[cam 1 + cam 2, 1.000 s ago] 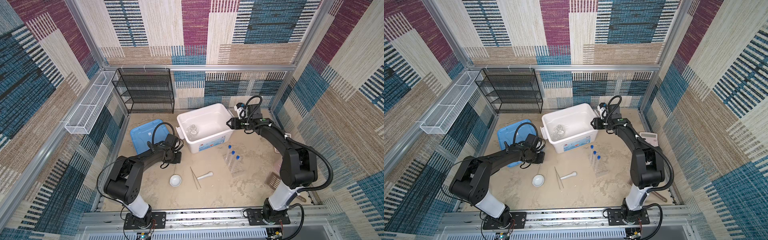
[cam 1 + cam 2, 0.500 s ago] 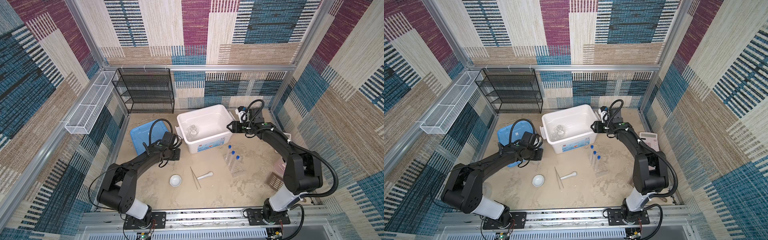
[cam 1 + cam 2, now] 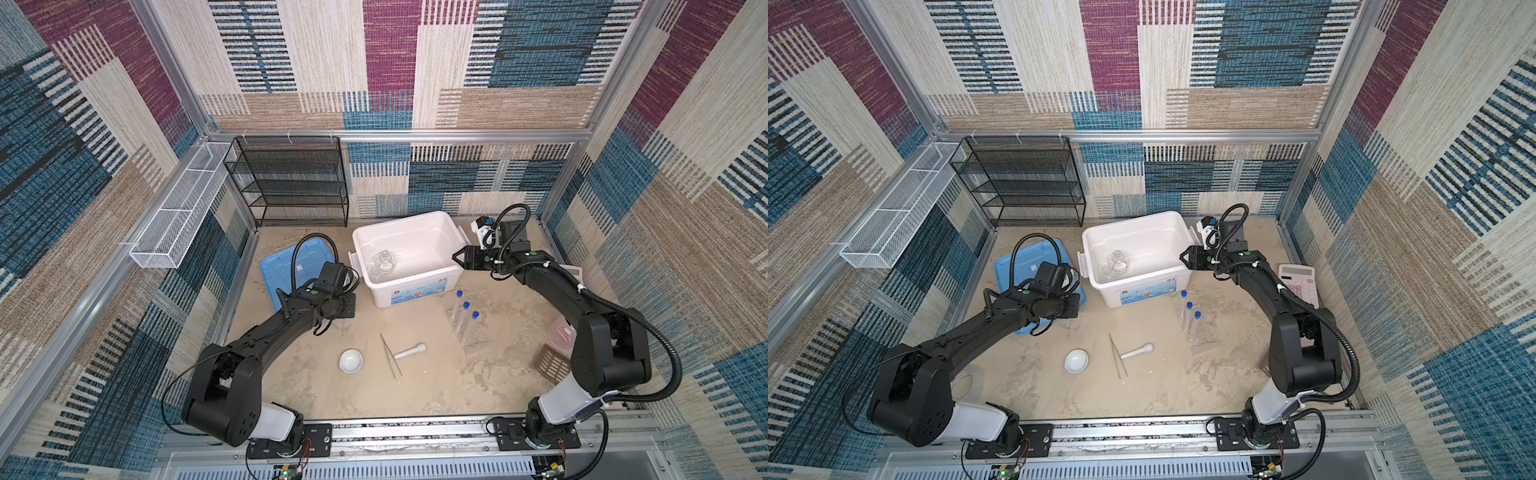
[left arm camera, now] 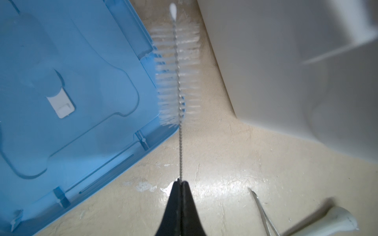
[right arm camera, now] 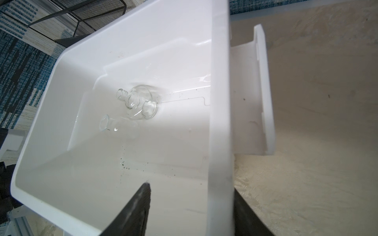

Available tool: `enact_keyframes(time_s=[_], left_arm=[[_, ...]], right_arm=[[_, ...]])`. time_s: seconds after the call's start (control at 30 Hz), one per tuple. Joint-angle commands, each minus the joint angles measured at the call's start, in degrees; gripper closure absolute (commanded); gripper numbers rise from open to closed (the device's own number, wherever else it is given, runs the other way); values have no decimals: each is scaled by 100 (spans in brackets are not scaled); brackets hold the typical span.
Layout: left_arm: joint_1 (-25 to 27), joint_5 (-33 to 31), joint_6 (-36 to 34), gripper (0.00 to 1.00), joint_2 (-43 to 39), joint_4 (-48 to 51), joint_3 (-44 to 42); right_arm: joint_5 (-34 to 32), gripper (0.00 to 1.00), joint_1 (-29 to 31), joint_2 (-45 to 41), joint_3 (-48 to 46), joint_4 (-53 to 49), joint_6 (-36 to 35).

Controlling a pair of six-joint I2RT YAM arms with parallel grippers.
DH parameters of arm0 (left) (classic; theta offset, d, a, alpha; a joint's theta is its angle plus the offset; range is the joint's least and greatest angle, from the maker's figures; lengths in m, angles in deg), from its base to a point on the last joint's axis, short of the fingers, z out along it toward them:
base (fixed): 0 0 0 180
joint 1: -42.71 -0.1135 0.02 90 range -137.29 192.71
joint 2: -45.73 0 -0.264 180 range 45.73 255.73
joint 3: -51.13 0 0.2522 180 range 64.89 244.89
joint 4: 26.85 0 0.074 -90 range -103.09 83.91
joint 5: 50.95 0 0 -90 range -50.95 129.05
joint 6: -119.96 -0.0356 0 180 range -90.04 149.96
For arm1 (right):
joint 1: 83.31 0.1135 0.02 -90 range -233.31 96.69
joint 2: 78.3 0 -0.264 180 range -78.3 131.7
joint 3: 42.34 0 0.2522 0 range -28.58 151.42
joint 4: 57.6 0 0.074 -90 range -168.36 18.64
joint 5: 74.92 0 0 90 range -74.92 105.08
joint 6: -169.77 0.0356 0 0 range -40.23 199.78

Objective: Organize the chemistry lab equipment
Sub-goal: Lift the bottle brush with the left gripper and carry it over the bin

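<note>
On the counter (image 3: 415, 395), well in front of the white tub (image 3: 415, 286), a small white bowl (image 3: 351, 360), metal tweezers (image 3: 390, 355) and a pestle (image 3: 409, 351) lie in a loose row. Three blue-capped tubes (image 3: 465, 316) lie closer to the tub, off its front right corner. The left arm stretches low over the counter with its elbow bent, ending just off the tub's front left corner. The left hand (image 4: 180, 182) is pinched together on the twisted wire stem of a white-bristled brush (image 4: 178, 67). The brush reaches out from the fingertips, and its bristles show over the strip of counter between the tub and a blue lid (image 4: 71, 92) lying flat to the tub's left. Small clear glass flasks (image 5: 141, 104) rest on the tub's floor. The right arm comes in from the tub's right side with its forearm nearly level. The right hand (image 5: 190, 187) is parted and straddles the tub's right wall: one finger is inside, clear of the wall, and the other is outside, close against it.
</note>
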Motion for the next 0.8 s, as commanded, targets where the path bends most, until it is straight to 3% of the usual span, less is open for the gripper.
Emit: enact_keyframes(time_s=[0.0,0.4,0.77], left_arm=[[-49,-312,179,96,-172,109,16],[-372,-639,-43,95,-675,268,376],[-380,-596,-503,94,-691,479,1527]], right_arm=[[250,41,21,-97,-77,250,131],[559,42,69,-186,-261,426,266],[647,42,179,-119,-206,348,142]])
